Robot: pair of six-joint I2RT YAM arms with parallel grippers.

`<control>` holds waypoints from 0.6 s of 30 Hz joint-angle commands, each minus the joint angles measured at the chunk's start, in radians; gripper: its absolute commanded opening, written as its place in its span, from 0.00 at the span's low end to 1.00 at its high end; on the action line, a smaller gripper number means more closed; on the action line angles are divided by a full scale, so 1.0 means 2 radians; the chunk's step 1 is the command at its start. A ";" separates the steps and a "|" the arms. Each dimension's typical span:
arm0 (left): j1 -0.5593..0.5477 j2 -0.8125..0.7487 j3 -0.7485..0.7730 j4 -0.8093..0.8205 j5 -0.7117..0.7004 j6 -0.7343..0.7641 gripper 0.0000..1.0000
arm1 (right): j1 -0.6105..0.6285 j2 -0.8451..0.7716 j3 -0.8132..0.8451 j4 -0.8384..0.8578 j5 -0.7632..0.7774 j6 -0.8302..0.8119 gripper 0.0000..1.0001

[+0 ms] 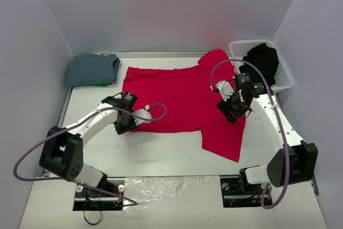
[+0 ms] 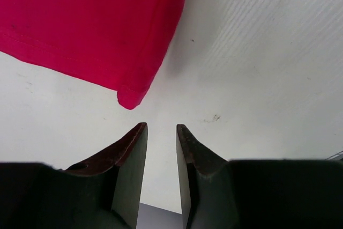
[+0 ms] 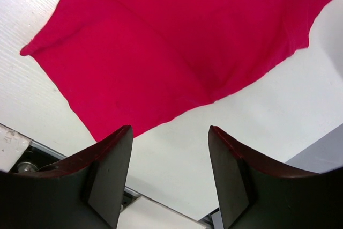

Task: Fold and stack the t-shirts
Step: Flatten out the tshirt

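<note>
Both arms bend inward over the red t-shirt (image 1: 177,97), the left gripper (image 2: 161,126) narrowly parted, the right gripper (image 3: 170,128) wider, both empty.

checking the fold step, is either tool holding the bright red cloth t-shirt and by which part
Nothing is held. The left tool and the right tool are both open and empty, clear of the bright red cloth t-shirt.
</note>
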 commanded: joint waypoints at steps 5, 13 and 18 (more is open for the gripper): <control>-0.004 0.006 -0.002 0.041 -0.018 0.016 0.29 | -0.030 -0.025 -0.014 -0.012 0.002 0.006 0.56; -0.004 0.031 -0.004 0.062 -0.027 0.034 0.29 | -0.050 -0.027 -0.015 -0.012 -0.002 0.008 0.57; -0.004 0.027 -0.006 0.049 -0.020 0.046 0.29 | -0.059 -0.030 -0.017 -0.012 -0.001 0.005 0.57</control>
